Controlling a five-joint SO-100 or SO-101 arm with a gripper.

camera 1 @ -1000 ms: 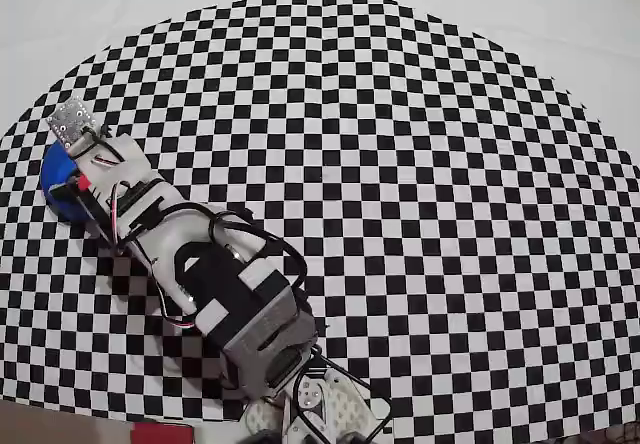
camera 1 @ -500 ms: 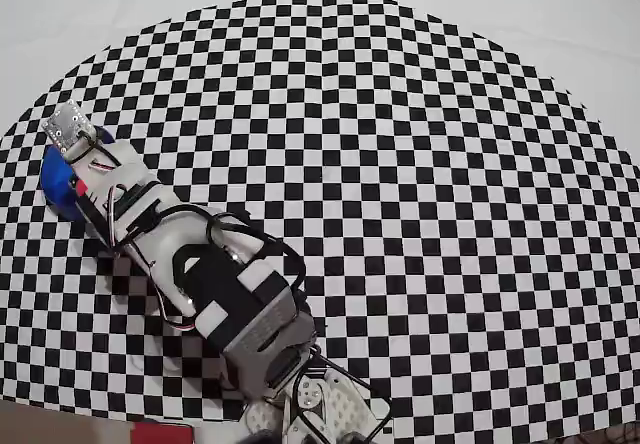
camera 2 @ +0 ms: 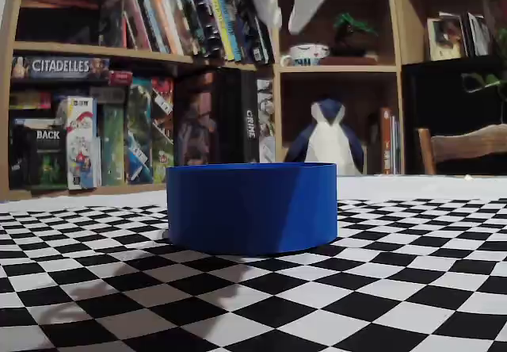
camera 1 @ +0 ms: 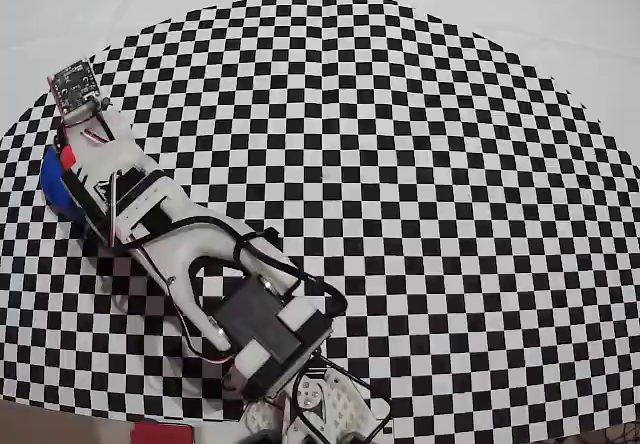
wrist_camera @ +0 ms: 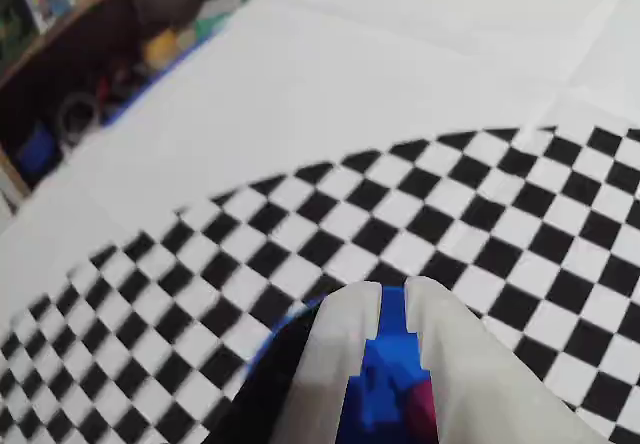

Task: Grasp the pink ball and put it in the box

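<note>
One blue box (camera 2: 252, 207) is seen standing near the left edge of the checkered worktop (camera 1: 430, 164) in the overhead view, mostly hidden under the arm; wide open room is left to the right. The gripper (wrist_camera: 393, 299) is held above the box, its fingers nearly together. One pink ball (wrist_camera: 424, 406) is glimpsed between them; it is not gripped.

i see a round blue box (camera 2: 252, 207) sitting on the black and white checked cloth (camera 2: 372, 288). high above it hang my white gripper (camera 2: 291, 1) tips, a bit blurry. behind are shelves with books (camera 2: 198, 19) and a blue and white penguin toy (camera 2: 326, 139).
</note>
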